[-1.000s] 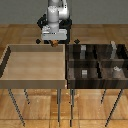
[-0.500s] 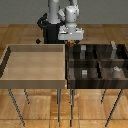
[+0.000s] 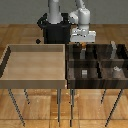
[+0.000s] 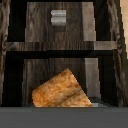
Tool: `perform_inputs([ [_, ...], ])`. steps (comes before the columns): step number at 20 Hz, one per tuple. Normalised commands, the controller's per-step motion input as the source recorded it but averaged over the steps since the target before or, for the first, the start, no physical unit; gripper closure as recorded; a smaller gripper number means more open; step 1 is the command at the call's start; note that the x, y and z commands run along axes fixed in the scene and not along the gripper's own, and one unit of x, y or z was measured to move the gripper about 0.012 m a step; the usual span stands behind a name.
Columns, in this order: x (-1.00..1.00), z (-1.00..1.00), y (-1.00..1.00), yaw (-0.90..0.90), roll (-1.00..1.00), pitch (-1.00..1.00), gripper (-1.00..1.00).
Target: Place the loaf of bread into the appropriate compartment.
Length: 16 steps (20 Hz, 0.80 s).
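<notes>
Pale wood marks the open tray (image 3: 35,62) on the exterior view's left; beside it sits the dark brown four-part bin (image 3: 95,62), with the Panda arm's gripper (image 3: 81,46) poised over its far section nearest the tray. A small grey block (image 3: 84,73) lies in the near section on that side, and a whitish round item (image 3: 116,70) in the section toward the exterior view's right. In the wrist view, the loaf of bread (image 4: 61,91) fills the foreground close under the camera, above a bin section, the grey block visible in the neighbouring one. That the fingers clamp the loaf can be told from its moving along with the gripper. Tiny, light and rigid-looking with a rough crust, the loaf likely suits a pinch across its flat sides.
</notes>
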Motion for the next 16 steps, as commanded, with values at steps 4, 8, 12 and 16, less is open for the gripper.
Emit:
perform_inputs([
  [4,1.00,0.00,0.00,0.00,0.00,0.00,1.00],
  [8,1.00,0.00,0.00,0.00,0.00,0.00,1.00],
  [12,1.00,0.00,0.00,0.00,0.00,0.00,1.00],
  [16,0.25,0.00,0.00,0.00,0.00,0.00,1.00],
])
